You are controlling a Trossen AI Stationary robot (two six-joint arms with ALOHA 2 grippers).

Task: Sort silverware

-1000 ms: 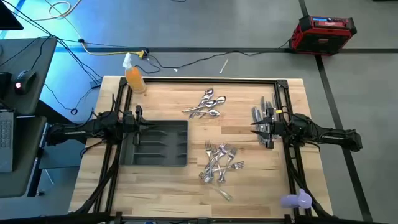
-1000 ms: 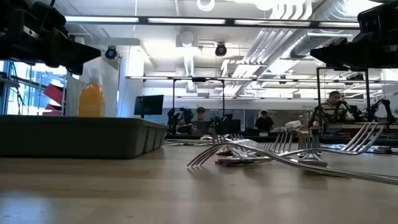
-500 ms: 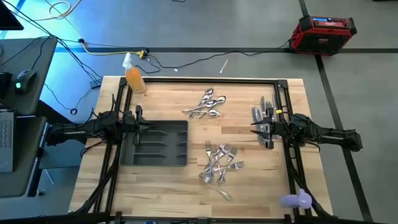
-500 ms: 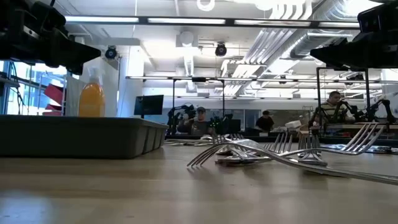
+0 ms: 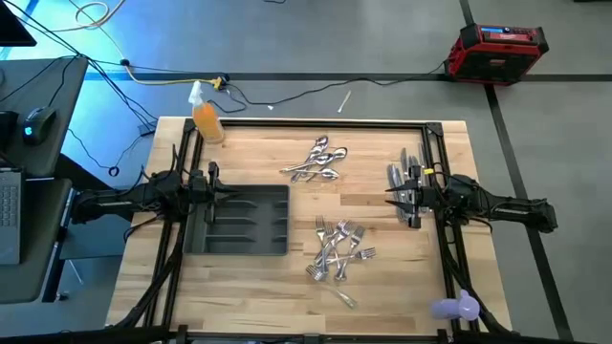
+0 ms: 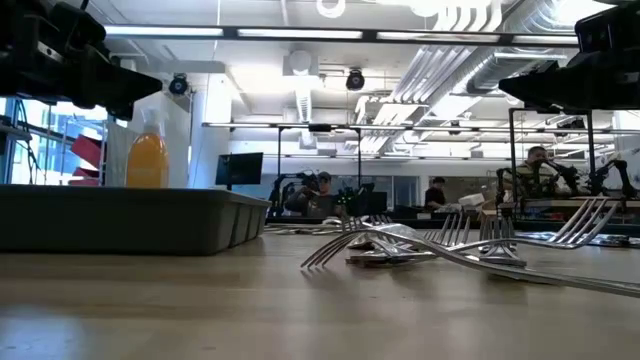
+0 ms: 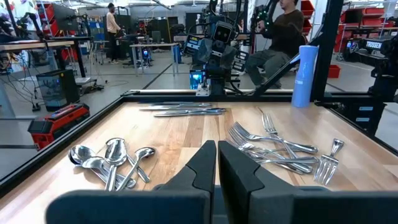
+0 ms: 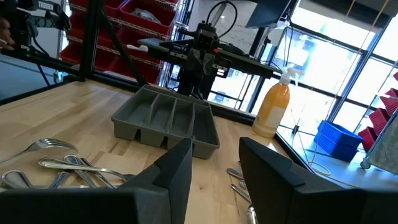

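Note:
The silverware lies on the wooden table in three heaps: spoons (image 5: 320, 161) at the far middle, forks (image 5: 339, 250) toward the near middle, and knives (image 5: 401, 177) at the right. A dark grey compartmented tray (image 5: 244, 222) stands at the left. My left gripper (image 5: 222, 194) is shut and hangs level over the tray's left end, pointing toward the table's right edge; the left wrist view shows its fingertips together (image 7: 217, 168). My right gripper (image 5: 394, 197) is open and hangs level over the knives, pointing at the tray (image 8: 166, 119). Neither holds anything.
An orange spray bottle (image 5: 207, 119) stands at the far left corner. A pale blue bottle (image 5: 456, 308) is at the near right corner. A black frame (image 5: 435, 143) runs around the table. A red case (image 5: 500, 50) sits on the floor beyond. People sit at benches in the room (image 6: 538, 172).

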